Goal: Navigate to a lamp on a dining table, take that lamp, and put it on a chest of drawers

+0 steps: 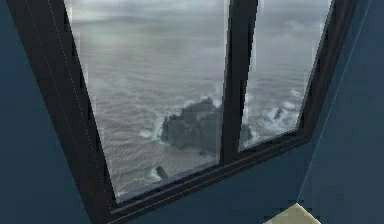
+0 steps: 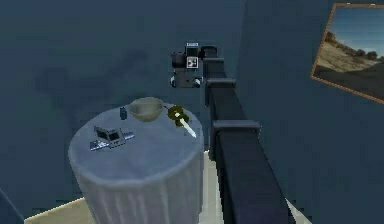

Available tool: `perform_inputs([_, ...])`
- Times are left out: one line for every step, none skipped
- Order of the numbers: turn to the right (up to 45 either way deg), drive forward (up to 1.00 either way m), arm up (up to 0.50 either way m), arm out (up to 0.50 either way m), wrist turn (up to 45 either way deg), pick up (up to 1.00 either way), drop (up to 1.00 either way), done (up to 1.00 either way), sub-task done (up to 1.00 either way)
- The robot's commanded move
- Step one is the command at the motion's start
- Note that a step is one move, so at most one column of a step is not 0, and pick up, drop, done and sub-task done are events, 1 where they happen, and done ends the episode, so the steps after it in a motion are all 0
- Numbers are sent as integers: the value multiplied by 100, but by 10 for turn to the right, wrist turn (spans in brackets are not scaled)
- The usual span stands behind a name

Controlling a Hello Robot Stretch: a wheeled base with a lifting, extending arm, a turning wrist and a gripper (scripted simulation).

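The arm (image 2: 238,150) reaches out along the round table's (image 2: 140,170) right edge, probably to get at the small dark-and-yellow thing (image 2: 179,117) standing there, perhaps the lamp. The pincer (image 2: 184,66) shows above that thing; I cannot tell whether it holds anything.

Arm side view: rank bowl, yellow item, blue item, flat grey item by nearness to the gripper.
1. Yellow item and bowl, table's far edge, toward the gripper: too close to call.
2. Blue item, left of bowl.
3. Flat grey item, near left.

Dark-framed window (image 1: 238,70), sea (image 1: 130,100) outside; framed landscape picture (image 2: 355,50); bowl (image 2: 146,108).
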Motion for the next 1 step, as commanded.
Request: perform_inputs([0, 0, -26, 0, 0, 0, 0, 0, 0])
